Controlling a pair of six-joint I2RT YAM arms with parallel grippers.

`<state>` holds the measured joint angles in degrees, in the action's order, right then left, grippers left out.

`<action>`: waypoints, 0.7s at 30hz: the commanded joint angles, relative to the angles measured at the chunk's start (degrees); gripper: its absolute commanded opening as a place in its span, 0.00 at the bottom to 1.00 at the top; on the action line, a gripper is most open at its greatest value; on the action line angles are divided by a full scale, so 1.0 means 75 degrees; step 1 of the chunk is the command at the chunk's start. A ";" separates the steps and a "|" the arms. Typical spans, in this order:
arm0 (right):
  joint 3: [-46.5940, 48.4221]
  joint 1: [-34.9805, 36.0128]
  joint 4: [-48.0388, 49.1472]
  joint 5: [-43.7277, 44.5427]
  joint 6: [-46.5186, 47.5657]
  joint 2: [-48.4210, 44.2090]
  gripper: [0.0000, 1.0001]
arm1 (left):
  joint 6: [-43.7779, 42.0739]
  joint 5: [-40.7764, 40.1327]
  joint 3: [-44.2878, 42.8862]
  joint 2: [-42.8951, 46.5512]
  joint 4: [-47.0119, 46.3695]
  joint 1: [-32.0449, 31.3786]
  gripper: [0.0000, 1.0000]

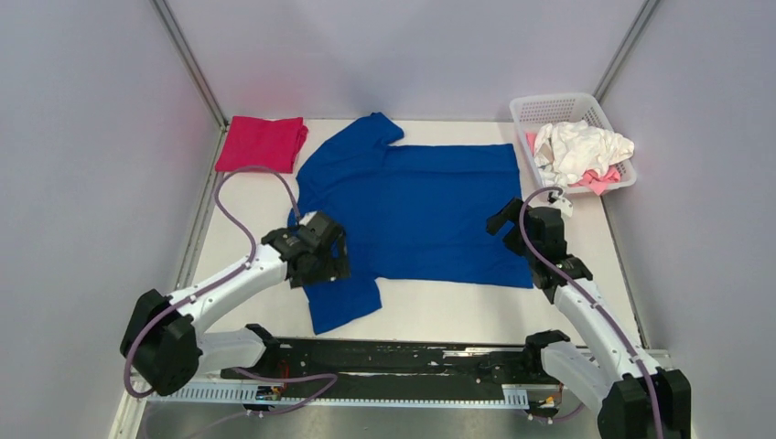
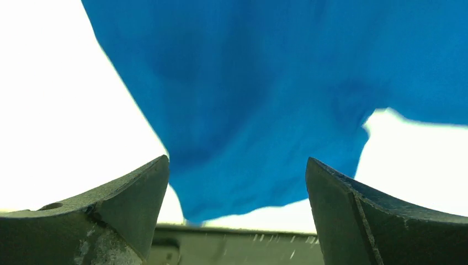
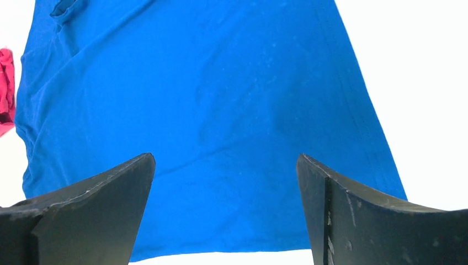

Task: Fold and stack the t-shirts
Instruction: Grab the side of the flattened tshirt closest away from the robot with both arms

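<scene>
A royal-blue t-shirt [image 1: 412,206] lies spread flat in the middle of the table, plain side up, neck to the left and hem to the right. A folded magenta t-shirt [image 1: 263,143] lies at the back left. White and pale pink t-shirts [image 1: 579,151] are crumpled in a basket. My left gripper [image 1: 335,259] hovers open over the near sleeve [image 2: 248,165], nothing between its fingers. Over the shirt's near right hem corner [image 3: 265,221] stands my right gripper [image 1: 509,222], also open and holding nothing.
A white plastic basket [image 1: 556,107] stands at the back right corner. Grey walls enclose the table on three sides. The arms' base rail [image 1: 384,361] runs along the near edge.
</scene>
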<state>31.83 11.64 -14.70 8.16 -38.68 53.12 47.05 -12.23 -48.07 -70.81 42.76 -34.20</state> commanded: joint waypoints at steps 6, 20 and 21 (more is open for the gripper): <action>-0.0245 -0.0062 0.0249 0.0357 -0.0152 -0.0601 1.00 | 0.2716 0.0331 0.1557 0.1180 0.1790 -0.2286 0.89; -0.0158 -0.0073 0.0208 0.0449 -0.0042 -0.0193 1.00 | 0.2525 -0.0153 0.1567 -0.0559 0.0765 -0.2656 0.66; -0.0161 -0.0075 0.0194 0.0470 -0.0036 -0.0176 1.00 | 0.2565 -0.0152 0.1678 -0.0587 0.0620 -0.2659 0.66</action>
<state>30.04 11.38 -14.52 10.09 -39.35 51.64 64.84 -10.04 -36.51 -73.25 50.87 -53.87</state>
